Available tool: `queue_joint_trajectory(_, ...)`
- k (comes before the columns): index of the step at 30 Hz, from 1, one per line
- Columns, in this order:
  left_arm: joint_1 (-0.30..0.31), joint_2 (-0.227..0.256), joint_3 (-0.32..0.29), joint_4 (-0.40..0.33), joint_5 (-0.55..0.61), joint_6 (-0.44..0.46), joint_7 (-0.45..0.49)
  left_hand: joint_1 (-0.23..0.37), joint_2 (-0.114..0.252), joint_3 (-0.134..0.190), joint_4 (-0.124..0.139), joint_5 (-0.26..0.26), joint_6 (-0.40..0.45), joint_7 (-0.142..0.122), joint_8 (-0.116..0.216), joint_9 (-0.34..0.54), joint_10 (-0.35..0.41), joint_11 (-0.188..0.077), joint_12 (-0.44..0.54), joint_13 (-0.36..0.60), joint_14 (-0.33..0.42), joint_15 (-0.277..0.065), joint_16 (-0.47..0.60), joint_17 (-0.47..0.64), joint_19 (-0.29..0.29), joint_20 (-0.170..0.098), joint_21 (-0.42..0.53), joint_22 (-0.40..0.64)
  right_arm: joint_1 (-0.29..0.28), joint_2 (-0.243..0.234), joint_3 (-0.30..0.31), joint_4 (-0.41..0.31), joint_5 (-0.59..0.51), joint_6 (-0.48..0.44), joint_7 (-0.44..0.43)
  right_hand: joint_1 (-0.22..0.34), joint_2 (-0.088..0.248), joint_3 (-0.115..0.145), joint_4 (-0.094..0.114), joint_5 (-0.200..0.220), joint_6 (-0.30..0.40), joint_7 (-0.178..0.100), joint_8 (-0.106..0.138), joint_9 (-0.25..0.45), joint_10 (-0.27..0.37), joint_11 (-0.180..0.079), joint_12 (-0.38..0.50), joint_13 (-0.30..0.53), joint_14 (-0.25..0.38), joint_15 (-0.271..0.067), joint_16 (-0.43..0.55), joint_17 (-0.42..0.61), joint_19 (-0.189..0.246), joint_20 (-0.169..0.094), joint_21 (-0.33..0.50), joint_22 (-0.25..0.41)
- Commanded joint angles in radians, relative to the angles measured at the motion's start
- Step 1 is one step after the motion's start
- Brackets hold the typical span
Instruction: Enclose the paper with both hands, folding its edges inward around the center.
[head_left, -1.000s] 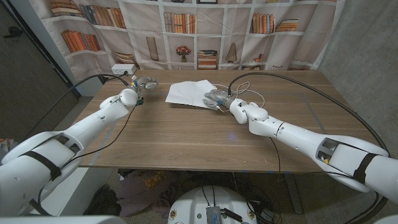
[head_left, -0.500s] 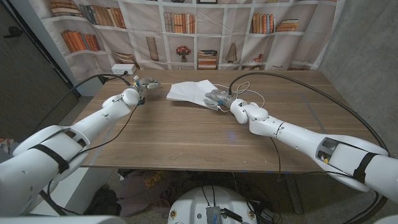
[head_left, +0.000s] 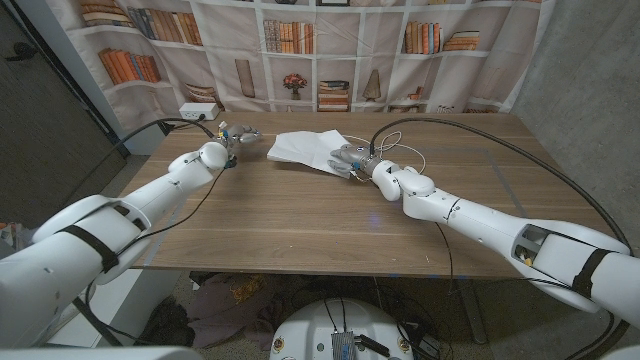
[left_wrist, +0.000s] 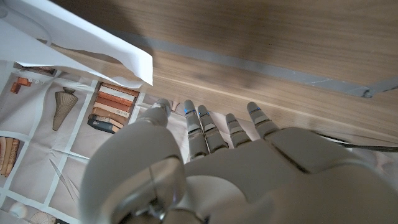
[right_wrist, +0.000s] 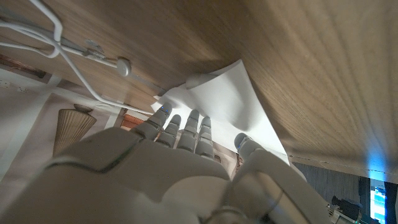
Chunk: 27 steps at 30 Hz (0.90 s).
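A white sheet of paper (head_left: 305, 147) lies crumpled on the far middle of the wooden table (head_left: 300, 215). My right hand (head_left: 347, 159) is at the paper's right corner with its fingers apart, fingertips at the paper's edge (right_wrist: 217, 102); whether they touch it I cannot tell. My left hand (head_left: 238, 134) hovers a short way left of the paper, fingers spread and holding nothing. In the left wrist view the paper's lifted corner (left_wrist: 93, 46) lies just beyond my left hand (left_wrist: 205, 155).
White cables (head_left: 400, 150) loop on the table behind my right hand, and a black cable (head_left: 470, 135) curves along the right side. A white power strip (head_left: 196, 112) sits at the far left corner. A bookshelf backdrop hangs behind the table.
My left hand has drifted slightly right, toward the paper. My right hand has shifted very slightly right.
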Motion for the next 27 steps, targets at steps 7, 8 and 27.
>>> queue_joint_trajectory(7,0.076,0.056,-0.036,-0.158,-0.028,0.031,0.012,-0.013,-0.002,0.000,0.005,-0.006,0.011,-0.001,0.000,0.003,0.006,-0.004,-0.005,0.002,0.002,-0.051,0.005,0.001,-0.005,-0.007,0.001,0.002,-0.010,-0.009,0.006,-0.007,-0.005,0.005,-0.006,-0.007,0.047,0.005,-0.002,0.006,0.008,0.000,0.005,0.000,0.006,0.003,0.006,-0.001,0.005,-0.069,0.004,0.001,0.010,-0.072,-0.004,0.002)
queue_joint_trajectory(8,0.087,0.066,-0.041,-0.181,-0.029,0.036,0.015,-0.014,-0.001,0.000,0.006,-0.006,0.012,-0.003,0.000,0.003,0.007,-0.005,-0.004,0.002,0.002,-0.051,0.006,0.002,-0.007,-0.008,0.000,0.002,-0.010,-0.008,0.006,-0.007,-0.005,0.005,-0.005,-0.007,0.047,0.005,-0.002,0.006,0.008,0.000,0.005,0.000,0.006,0.002,0.006,-0.001,0.005,-0.069,0.003,0.001,0.010,-0.071,-0.004,0.002)
queue_joint_trajectory(27,0.322,0.204,-0.182,-0.529,-0.085,0.067,0.083,-0.058,-0.037,-0.026,0.018,-0.015,0.059,0.015,0.010,0.001,0.020,0.003,-0.005,-0.001,0.004,-0.044,0.008,0.003,-0.017,-0.005,-0.003,0.003,-0.018,-0.005,0.001,-0.018,-0.016,-0.016,0.009,-0.007,0.046,0.008,-0.002,0.006,0.009,0.002,0.004,0.000,0.006,0.006,0.006,-0.001,0.003,-0.069,0.003,0.000,0.011,-0.071,-0.007,0.002)
